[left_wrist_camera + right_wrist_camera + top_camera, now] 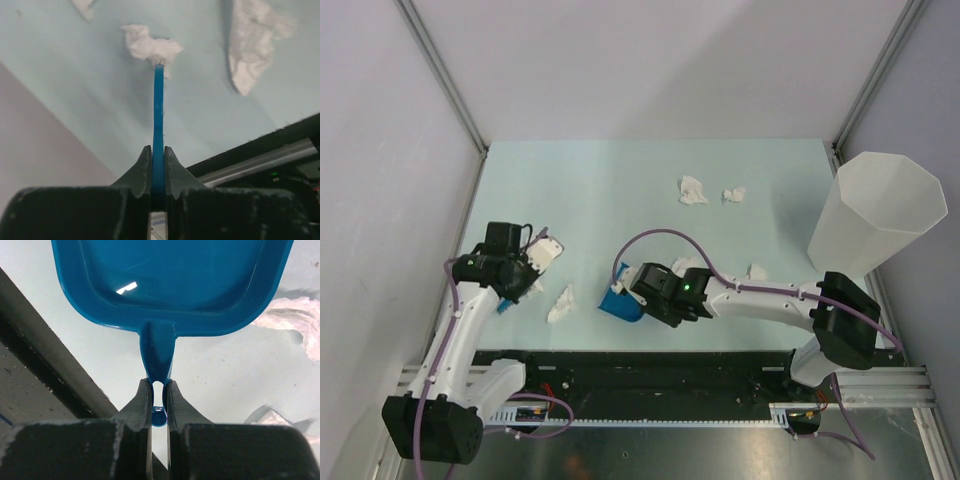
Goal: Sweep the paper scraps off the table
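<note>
Two tools pinched: left gripper (158,150) clamps blade (158,110), right gripper (159,385) clamps dustpan (170,285) handle; keep blade low, push scraps (150,47) panward.

On the left wrist camera I see the blue tool (158,115) in the left gripper (158,152) only edge-on, form undetermined. Its tip covers part of one paper scrap (150,47), and a second scrap (252,45) and a third (84,7) are cut by the top edge. On the right wrist camera the blue dustpan (170,285) runs past the top edge, one scrap (295,322) is cut at the right edge, and another (272,417) lies blurred, partly behind the right gripper (159,387).
</note>
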`<state>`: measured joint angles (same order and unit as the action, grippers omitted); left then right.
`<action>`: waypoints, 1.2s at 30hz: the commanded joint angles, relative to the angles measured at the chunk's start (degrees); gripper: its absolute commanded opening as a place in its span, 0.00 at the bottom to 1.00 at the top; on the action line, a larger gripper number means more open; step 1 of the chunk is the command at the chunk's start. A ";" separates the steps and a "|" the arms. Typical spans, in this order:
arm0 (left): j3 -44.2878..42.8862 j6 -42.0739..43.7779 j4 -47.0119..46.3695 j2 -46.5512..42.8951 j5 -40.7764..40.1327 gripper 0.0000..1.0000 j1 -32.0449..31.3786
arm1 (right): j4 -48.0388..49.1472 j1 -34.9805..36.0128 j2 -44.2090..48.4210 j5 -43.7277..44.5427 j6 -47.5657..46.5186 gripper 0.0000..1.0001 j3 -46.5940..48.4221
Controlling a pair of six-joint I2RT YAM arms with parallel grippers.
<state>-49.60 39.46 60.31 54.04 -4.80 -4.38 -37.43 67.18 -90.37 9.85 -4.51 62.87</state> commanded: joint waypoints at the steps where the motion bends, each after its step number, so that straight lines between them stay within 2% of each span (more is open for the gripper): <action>1: -2.87 4.57 3.76 -0.52 8.41 0.00 0.08 | 1.31 -1.17 2.92 -1.06 -1.55 0.00 -0.56; 4: -0.24 3.61 2.18 3.43 6.39 0.00 0.07 | 1.48 -1.26 3.27 -0.80 -1.64 0.00 -0.64; 10: 1.71 1.58 -10.12 11.15 5.67 0.00 -0.89 | 2.71 -2.49 4.67 -0.88 -1.81 0.00 -0.91; 13: -0.58 0.71 -14.25 13.80 8.57 0.00 -2.73 | 2.98 -2.75 5.29 -0.79 -1.73 0.00 -1.00; 20: -6.80 -1.49 -20.84 21.96 9.72 0.00 -13.09 | 3.15 -2.93 5.73 -0.27 -1.02 0.00 -1.52; 24: -12.61 -3.34 -21.73 26.45 11.73 0.00 -14.25 | 3.15 -2.93 6.08 -0.18 -0.50 0.00 -1.52; 30: -15.35 -5.18 -21.12 24.46 20.34 0.00 -14.60 | 2.28 -3.02 6.87 0.78 0.47 0.00 -1.79; 36: -13.33 -6.68 -18.84 13.56 27.99 0.00 -14.60 | 1.75 -3.02 7.57 1.40 0.82 0.00 -2.14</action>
<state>-62.85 34.70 40.60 76.01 14.33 -18.63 -35.75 64.36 -85.12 9.96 -4.51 60.84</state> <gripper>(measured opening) 0.082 0.080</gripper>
